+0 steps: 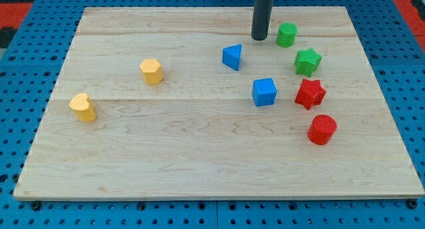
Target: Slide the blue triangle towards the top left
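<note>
tip: my tip (259,38) is a plain dark rod end, no jaws to spread or press, so it holds nothing; resting on the board, touching no block
tip neighbours: green cylinder (287,34) just to the view's right of it, small gap between; blue triangle (232,57) below and to the view's left
rod: comes straight down from the view's top edge, upright
surface: light wooden board (199,156), pale planks with grain running left-right
surroundings: blue perforated panel (20,123) all round the board; red patches at the view's top corners
blue triangle: upper middle of the board, near the tip but apart from it, on the tip's lower-left side
blue cube (264,92): below the triangle, slightly to the view's right, apart from it
green star (307,60): below the green cylinder, right of the triangle
red star (310,93): just below the green star, beside the blue cube
red cylinder (322,129): lowest of the right-hand group
yellow blocks: yellow hexagon-like block (152,71) left of centre; yellow heart-like block (82,107) further to the view's left and lower; both well apart from the tip
</note>
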Robot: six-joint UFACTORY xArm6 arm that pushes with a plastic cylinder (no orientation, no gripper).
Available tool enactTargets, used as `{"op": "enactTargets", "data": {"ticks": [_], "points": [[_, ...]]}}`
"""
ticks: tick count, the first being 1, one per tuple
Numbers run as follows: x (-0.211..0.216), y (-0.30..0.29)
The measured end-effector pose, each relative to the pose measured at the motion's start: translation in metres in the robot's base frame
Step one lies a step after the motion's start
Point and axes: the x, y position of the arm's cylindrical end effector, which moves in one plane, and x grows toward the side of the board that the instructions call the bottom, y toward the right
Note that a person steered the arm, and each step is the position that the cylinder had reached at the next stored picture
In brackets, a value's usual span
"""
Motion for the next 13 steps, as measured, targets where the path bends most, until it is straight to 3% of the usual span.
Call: {"op": "enactTargets", "data": {"ticks": [2,3,5,7,9,13], "points": [[0.000,0.061],[0.000,0.025],[0.058,0.004],[0.076,-0.119],[0.051,-0.189],[0.018,-0.111]]}}
